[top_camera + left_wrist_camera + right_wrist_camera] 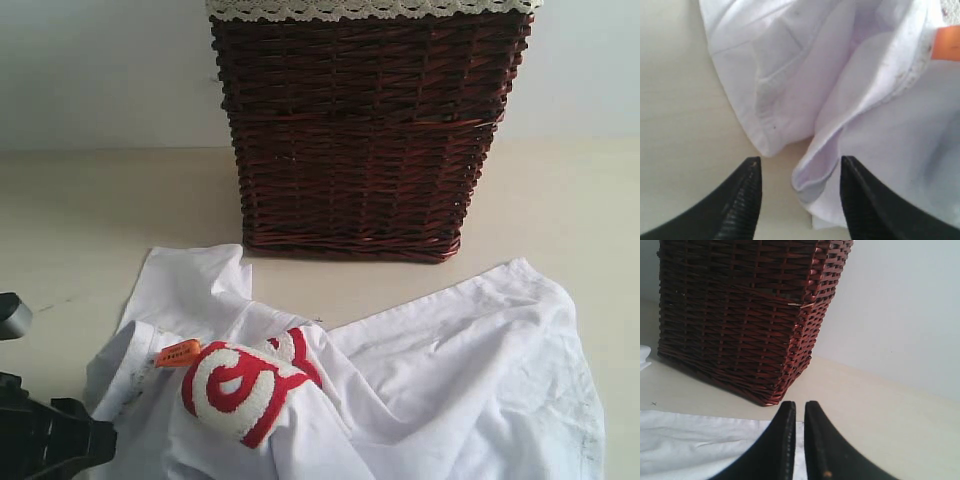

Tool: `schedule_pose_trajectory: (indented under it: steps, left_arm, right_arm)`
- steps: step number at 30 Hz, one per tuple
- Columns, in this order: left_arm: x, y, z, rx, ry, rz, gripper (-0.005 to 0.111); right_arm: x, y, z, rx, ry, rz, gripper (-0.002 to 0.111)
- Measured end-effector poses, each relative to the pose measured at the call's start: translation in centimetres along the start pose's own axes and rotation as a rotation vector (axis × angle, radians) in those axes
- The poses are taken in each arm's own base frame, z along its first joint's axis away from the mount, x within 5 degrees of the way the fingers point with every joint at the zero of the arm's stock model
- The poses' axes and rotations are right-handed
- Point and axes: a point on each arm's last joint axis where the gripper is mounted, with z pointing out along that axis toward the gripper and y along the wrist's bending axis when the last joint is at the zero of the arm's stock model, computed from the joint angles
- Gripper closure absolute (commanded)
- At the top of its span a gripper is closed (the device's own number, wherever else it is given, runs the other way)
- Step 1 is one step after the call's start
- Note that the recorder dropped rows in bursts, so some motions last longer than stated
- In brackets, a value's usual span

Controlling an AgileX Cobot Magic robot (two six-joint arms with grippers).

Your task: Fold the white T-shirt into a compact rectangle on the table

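Note:
The white T-shirt [450, 370] lies crumpled on the table [70, 220] in front of the basket. A bunched fold carries the red-outlined lettering [235, 385], with the orange tag [178, 353] beside it. My left gripper [70, 440] sits at the shirt's near left corner. In the left wrist view it [800, 160] stands open, and a small fold of the shirt [812, 175] lies between the fingers without being pinched. My right gripper [800, 404] is out of the exterior view. Its fingers are closed to a narrow slit high above the table, and white cloth shows through the slit.
A tall dark brown wicker basket [365, 140] with a lace-trimmed liner [370, 8] stands at the back centre, close behind the shirt. It also stands just ahead of the right gripper [735, 315]. Bare table stretches to the left and right of the basket.

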Motion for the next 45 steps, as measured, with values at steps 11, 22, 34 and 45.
schedule_pose_trajectory:
  steps: [11,22,34,45]
  left_arm:
    - [0.0,-0.1,0.3,0.009,0.012,-0.036,0.101]
    - [1.1,-0.5,-0.6,0.059,0.102,0.039,0.107]
    - [2.9,-2.2,-6.9,0.286,-0.032,0.08,0.107]
    - [6.2,-2.4,-11.9,0.474,-0.168,0.102,0.107]
  right_arm:
    - [0.0,0.0,0.0,0.0,0.0,0.0,0.099]
    - [0.0,0.0,0.0,0.0,0.0,0.0,0.099]
    - [0.0,0.0,0.0,0.0,0.0,0.0,0.099]
    - [0.0,0.0,0.0,0.0,0.0,0.0,0.099]
